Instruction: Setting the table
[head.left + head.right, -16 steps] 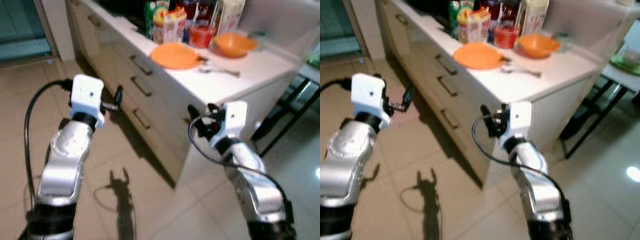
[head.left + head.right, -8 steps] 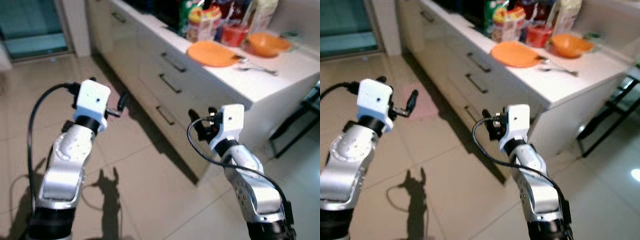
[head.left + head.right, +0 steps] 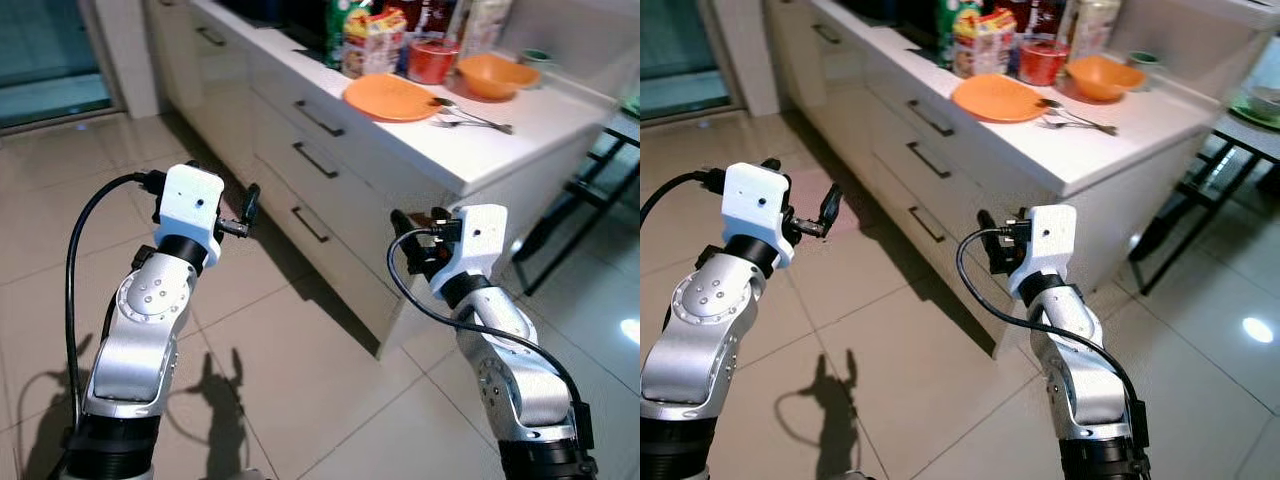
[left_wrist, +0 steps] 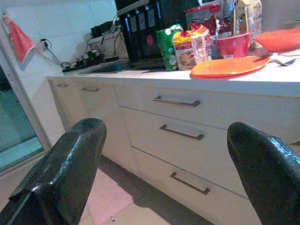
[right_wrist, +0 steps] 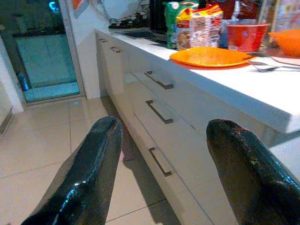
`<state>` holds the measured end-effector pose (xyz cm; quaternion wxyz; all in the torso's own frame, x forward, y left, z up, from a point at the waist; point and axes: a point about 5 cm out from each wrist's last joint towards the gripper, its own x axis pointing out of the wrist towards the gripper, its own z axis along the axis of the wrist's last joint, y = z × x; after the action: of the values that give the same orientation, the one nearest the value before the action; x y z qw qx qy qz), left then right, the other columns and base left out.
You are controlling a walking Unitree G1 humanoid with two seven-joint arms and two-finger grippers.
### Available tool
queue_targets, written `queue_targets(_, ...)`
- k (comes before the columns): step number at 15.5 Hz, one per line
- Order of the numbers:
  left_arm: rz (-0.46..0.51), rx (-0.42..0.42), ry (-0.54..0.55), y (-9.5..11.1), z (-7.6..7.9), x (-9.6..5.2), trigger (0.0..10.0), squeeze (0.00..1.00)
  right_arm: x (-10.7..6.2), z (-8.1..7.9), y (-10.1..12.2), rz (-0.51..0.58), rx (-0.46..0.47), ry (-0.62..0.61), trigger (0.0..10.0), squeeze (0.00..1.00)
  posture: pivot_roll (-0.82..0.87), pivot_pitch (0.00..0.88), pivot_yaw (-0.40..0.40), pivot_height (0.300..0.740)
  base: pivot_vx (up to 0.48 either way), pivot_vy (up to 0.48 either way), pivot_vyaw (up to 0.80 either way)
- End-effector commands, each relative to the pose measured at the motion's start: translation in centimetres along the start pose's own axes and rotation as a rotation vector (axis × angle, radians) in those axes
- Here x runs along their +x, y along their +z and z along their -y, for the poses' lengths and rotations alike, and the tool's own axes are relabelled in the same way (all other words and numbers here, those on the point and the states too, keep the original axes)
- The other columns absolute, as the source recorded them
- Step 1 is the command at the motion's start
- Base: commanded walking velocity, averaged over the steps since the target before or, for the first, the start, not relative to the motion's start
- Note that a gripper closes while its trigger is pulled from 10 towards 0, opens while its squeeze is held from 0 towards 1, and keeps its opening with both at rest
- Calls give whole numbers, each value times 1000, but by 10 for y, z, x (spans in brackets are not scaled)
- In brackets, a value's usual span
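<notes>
Left eye view: orange plate [image 3: 392,97] sits on the counter [image 3: 520,150], ahead of the right gripper [image 3: 412,236], the nearer arm. Left wrist view: left gripper [image 4: 159,173] spread, empty, plate well beyond. Right wrist view: fingers [image 5: 89,173] spread, empty, above counter height.

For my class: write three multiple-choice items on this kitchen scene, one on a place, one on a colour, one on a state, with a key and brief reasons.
1. Where is the plate?
A. on the counter
B. on the floor
C. in a drawer

2. What colour is the bowl?
A. blue
B. orange
C. white

3. How is the left gripper?
A. shut on a fork
B. shut on the plate
C. open, holding nothing

Key: 1 A, it lies flat on the white top; 2 B, it matches the orange plate; 3 C, the left wrist view shows its fingers spread apart.
</notes>
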<state>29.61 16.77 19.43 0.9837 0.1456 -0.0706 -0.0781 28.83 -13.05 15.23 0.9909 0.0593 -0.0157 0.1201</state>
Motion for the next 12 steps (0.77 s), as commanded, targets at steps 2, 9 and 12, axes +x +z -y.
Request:
queue_targets(2,13,-11,7,2,0,1,10000,0,1,4,10,33,6,-12,10000,0,46,0,-47,740,354,0,-241)
queue_targets(9,18,-19,2,3,2,3,10000,0,2,7,11,40,-11,-24,10000,0,43,0,-44,740,385,0,-137)
queue_targets(12,20,-21,0,3,2,4,10000,0,2,8,11,42,-15,-24,10000,0,43,0,-44,740,409,0,0)
